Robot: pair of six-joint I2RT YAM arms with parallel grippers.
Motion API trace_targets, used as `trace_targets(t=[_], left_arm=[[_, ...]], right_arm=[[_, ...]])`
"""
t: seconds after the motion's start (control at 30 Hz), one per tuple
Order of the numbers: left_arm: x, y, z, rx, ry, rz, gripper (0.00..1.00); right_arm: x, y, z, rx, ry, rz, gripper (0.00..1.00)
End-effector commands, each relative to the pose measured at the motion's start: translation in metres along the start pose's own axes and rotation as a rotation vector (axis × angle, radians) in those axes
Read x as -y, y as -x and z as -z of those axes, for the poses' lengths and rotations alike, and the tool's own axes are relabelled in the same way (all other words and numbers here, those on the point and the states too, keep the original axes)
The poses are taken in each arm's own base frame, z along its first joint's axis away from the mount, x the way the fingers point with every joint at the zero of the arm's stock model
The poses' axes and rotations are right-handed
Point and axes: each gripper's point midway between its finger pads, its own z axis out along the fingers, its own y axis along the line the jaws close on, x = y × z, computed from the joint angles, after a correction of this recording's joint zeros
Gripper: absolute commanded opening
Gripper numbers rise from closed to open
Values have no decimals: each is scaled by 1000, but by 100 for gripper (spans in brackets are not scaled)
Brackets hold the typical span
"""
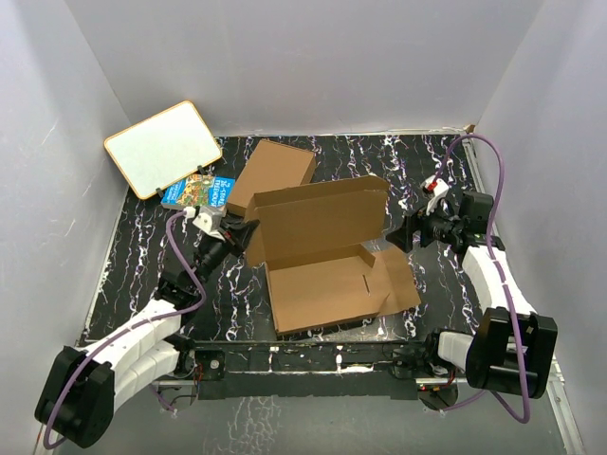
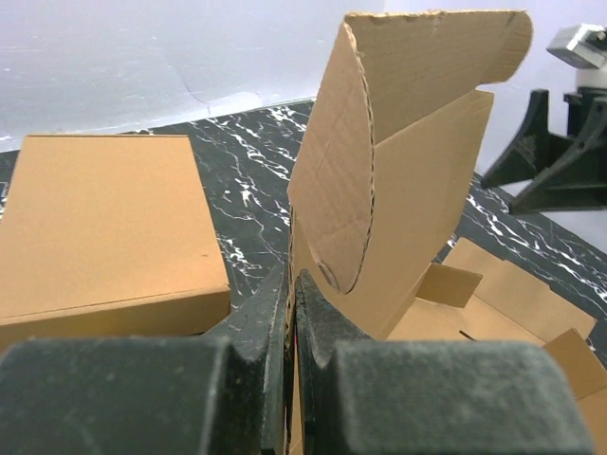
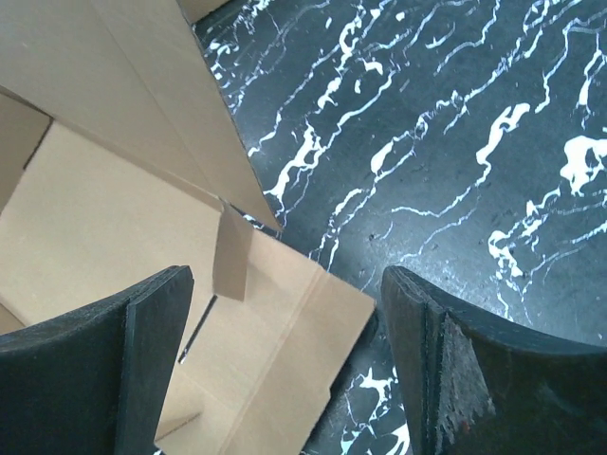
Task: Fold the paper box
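Note:
The paper box (image 1: 327, 284) lies open in the middle of the table, its base flat and its long back panel (image 1: 318, 220) standing upright. My left gripper (image 1: 251, 234) is shut on the left end of that panel. In the left wrist view the jaws (image 2: 293, 277) pinch the cardboard edge, and a rounded flap (image 2: 379, 142) curls above them. My right gripper (image 1: 396, 235) is open at the panel's right end, holding nothing. In the right wrist view it (image 3: 285, 327) hovers over the box's flat right side flap (image 3: 285, 341), with a small tab (image 3: 230, 254) standing up.
A plain brown flat box (image 1: 273, 171) lies behind the paper box and shows at the left of the left wrist view (image 2: 104, 227). A book (image 1: 197, 190) and a white board (image 1: 163, 147) sit at the back left. White walls enclose the black marbled table (image 1: 142, 256).

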Motion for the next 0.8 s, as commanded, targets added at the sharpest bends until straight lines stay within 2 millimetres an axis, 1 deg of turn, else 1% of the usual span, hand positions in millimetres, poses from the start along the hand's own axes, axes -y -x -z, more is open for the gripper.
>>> trace_targets(t=[0.0, 0.13, 0.3, 0.53, 0.7, 0.77], left_arm=[[-7, 30, -1, 94, 63, -22, 0], [-8, 38, -1, 117, 78, -10, 0], [-9, 40, -1, 128, 85, 10, 0], [-8, 42, -5, 139, 81, 42, 0], [-6, 44, -5, 146, 75, 50, 0], [-4, 44, -5, 146, 71, 54, 0]], right_arm=[[15, 4, 4, 22, -71, 35, 86], [25, -5, 6, -2, -91, 19, 85], [35, -25, 2, -76, -103, 18, 81], [42, -42, -4, -139, -92, -42, 80], [59, -54, -9, -194, -143, -100, 79], [63, -57, -11, -214, -145, -125, 78]])
